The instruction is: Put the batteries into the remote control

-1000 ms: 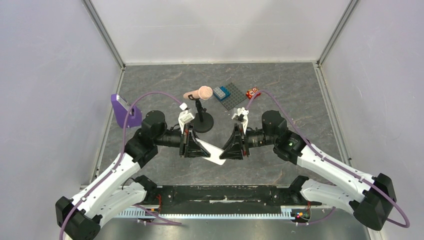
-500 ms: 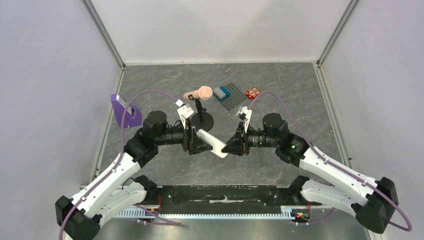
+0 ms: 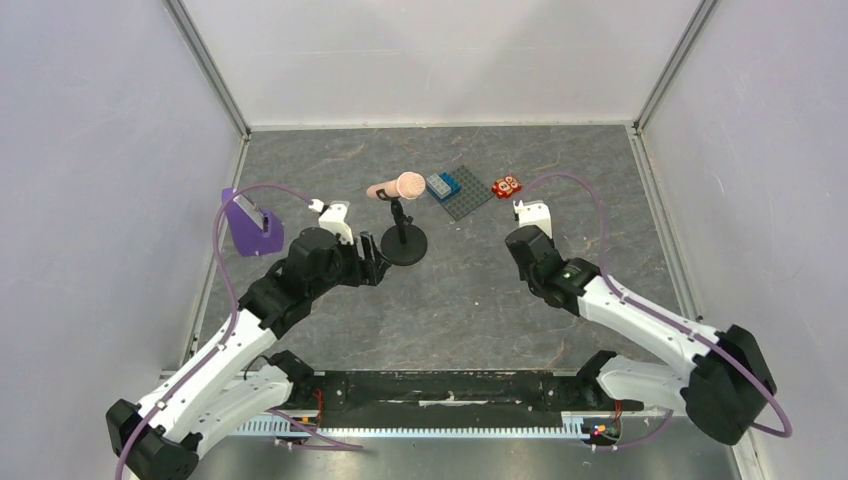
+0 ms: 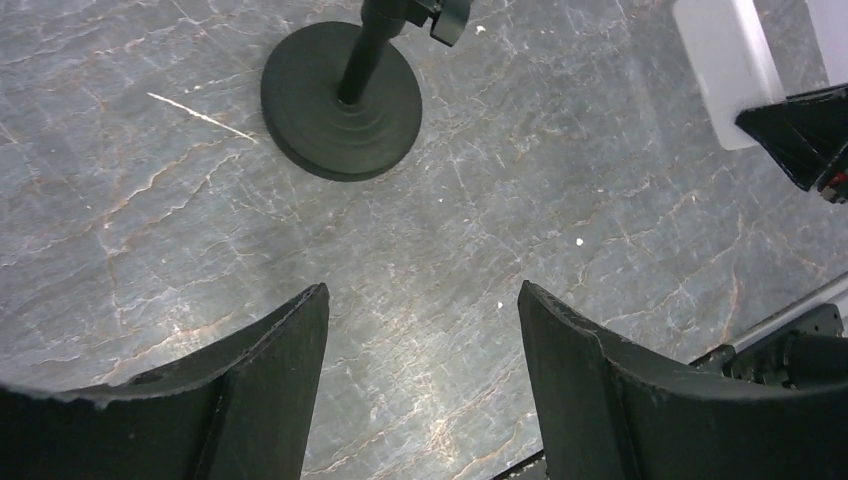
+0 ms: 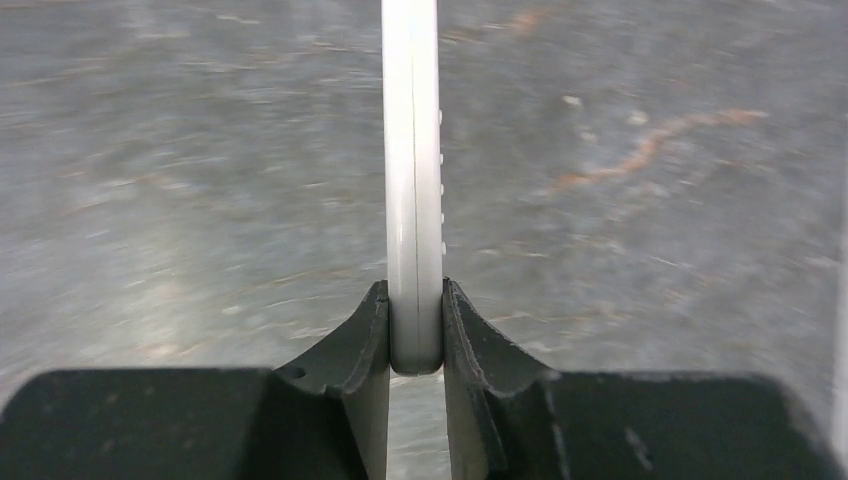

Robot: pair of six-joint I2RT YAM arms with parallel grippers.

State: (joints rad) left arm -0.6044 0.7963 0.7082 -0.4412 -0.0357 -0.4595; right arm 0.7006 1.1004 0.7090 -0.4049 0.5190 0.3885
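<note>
Edge-on in the right wrist view, the remote control [image 5: 413, 150] shows only its thin white side and a few button bumps. Its far end runs off the top of the frame. The right gripper [image 5: 415, 305] is clamped on its near end.

The left wrist view catches 1 end of it at upper right, cut by the frame edge. In the top view the right wrist hides it.

The left gripper [image 4: 420, 370] has its jaws wide apart, nothing btwn them, over the table [image 4: 500, 220] near a black round stand base [image 4: 340, 100].

The surface is grey marbled w/ brownish veins, blurred in the right wrist view. Pale walls [image 3: 100, 150] close 3 sides, w/ metal corner posts [image 3: 205, 65].
</note>
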